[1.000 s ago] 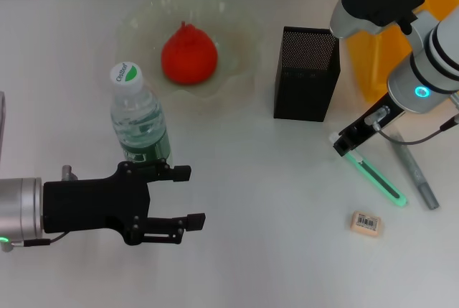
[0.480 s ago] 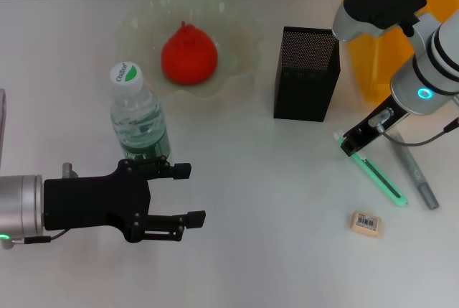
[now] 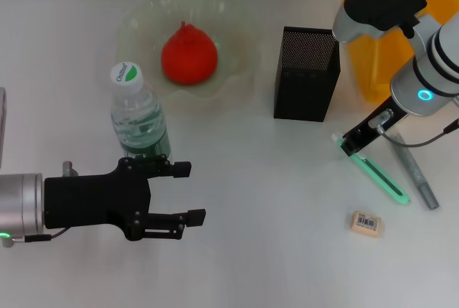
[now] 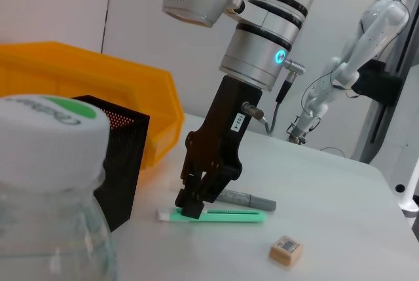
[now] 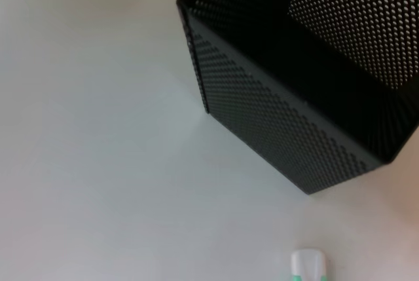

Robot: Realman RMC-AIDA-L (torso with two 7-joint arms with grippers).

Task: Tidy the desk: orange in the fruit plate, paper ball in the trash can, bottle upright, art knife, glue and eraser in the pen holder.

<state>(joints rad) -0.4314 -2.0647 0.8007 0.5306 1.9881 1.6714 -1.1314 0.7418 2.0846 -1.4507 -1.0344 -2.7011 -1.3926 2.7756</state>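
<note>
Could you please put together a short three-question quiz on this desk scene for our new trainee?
1. True or false: the orange lies in the fruit plate.
2. Which item is the right tool down at? A) eraser B) art knife C) glue
3. Fill in: the bottle stands ____ beside the left tool.

Key: 1 true. 2 B, at its white end. 3 upright.

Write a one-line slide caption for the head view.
Right gripper lowered onto the art knife's white end beside the pen holder.
</note>
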